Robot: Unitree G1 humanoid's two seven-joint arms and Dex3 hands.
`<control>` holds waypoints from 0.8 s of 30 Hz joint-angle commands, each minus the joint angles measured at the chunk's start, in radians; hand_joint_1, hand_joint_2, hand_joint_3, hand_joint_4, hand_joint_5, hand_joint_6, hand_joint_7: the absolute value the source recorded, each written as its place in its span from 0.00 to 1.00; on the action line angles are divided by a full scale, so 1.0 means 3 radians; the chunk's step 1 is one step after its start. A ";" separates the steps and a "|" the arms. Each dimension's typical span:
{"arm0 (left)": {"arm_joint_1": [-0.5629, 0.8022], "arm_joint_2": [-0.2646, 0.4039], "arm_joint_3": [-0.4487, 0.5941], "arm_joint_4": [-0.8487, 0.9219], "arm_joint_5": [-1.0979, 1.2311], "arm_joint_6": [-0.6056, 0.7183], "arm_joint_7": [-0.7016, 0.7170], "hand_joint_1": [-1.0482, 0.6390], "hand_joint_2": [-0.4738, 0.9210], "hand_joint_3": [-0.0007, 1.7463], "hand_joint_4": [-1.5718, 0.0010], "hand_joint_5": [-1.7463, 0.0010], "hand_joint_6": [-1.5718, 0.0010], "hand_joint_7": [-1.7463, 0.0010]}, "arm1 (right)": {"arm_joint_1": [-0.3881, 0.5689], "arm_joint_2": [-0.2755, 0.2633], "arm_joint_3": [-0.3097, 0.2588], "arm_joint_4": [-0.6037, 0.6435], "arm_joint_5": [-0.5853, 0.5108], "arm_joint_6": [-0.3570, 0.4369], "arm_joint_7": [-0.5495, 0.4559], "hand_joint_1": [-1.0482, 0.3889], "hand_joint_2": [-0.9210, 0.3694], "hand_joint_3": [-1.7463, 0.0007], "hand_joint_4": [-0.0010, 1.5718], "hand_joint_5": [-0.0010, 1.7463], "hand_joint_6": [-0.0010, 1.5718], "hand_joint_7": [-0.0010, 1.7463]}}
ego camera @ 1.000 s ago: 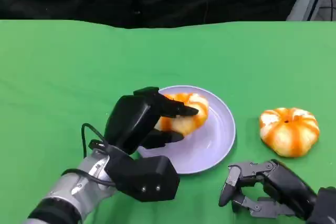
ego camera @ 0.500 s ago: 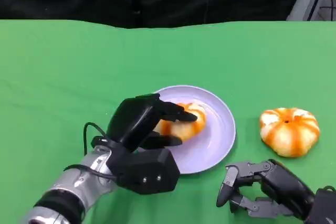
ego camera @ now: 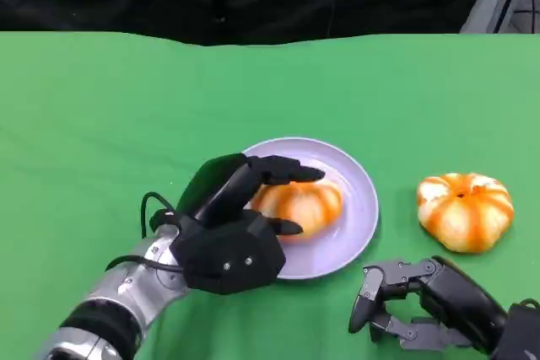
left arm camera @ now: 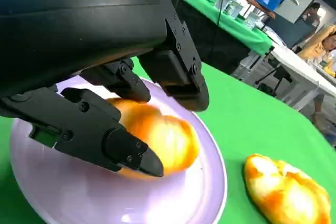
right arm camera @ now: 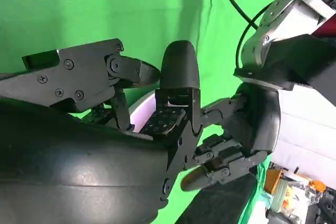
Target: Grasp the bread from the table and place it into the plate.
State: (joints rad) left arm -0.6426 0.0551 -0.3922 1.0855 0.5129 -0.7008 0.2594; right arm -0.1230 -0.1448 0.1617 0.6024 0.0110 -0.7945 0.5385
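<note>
Head view first: we look down on the green table (ego camera: 101,107), the widest thing here, with our lilac plate (ego camera: 359,208) near its middle. One bread (ego camera: 310,205) now lies flat on the plate, lower and closer to us than a second ago, when our left hand (ego camera: 228,225) carried it higher over the far side. That hand is still around the bun and its fingers have spread: in the left wrist view the fingertips (left arm camera: 131,153) stand off the bun's crust with plate showing beside them, so we judge it has let go and holds nothing. For the task, this loaf looks delivered.

A second bread (ego camera: 465,211) sits on the cloth, well apart from the plate on our right side, untouched. Our right hand (ego camera: 413,305) rests low near it, fingers loosely curled on nothing, much as it was before. We judge the next job falls to that side, once the left arm clears the rim
</note>
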 commanded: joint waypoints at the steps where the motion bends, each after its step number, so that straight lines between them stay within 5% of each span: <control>1: -0.0036 0.0027 0.0043 0.0009 -0.0082 0.0005 -0.0158 0.40 1.00 0.05 0.52 1.00 0.52 1.00 | 0.0011 -0.0056 -0.0007 -0.0016 0.0001 -0.0018 -0.0008 0.67 0.00 0.73 0.44 0.89 0.50 0.61; 4: -0.0039 0.0036 0.0078 -0.0027 -0.0190 0.0062 -0.0419 0.22 1.00 0.18 0.65 1.00 0.67 1.00 | 0.0017 -0.0051 -0.0005 -0.0012 0.0013 -0.0032 -0.0002 0.67 0.00 0.73 0.44 0.89 0.50 0.61; 9: -0.0033 0.0078 0.0134 -0.0111 -0.0307 0.0110 -0.0721 0.14 1.00 0.34 0.73 1.00 0.76 1.00 | 0.0018 -0.0056 -0.0002 -0.0014 0.0003 -0.0013 -0.0006 0.66 0.00 0.73 0.44 0.89 0.50 0.62; 16: 0.0098 0.0106 0.0299 -0.0378 -0.0478 0.0028 -0.0793 0.09 1.00 0.41 0.74 1.00 0.79 1.00 | 0.0008 -0.0049 -0.0006 0.0026 0.0041 0.0025 0.0029 0.66 0.00 0.73 0.45 0.91 0.50 0.64; 24: 0.0297 0.0103 0.0518 -0.0700 -0.0803 -0.0141 -0.0915 0.11 1.00 0.37 0.72 0.99 0.78 1.00 | -0.0003 -0.0064 -0.0012 0.0079 -0.0004 -0.0038 0.0003 0.64 0.00 0.74 0.45 0.90 0.50 0.65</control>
State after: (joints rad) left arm -0.5804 0.0689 -0.2575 0.9152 0.3062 -0.7293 0.0111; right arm -0.1233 -0.1479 0.1630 0.6202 0.0107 -0.7911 0.5433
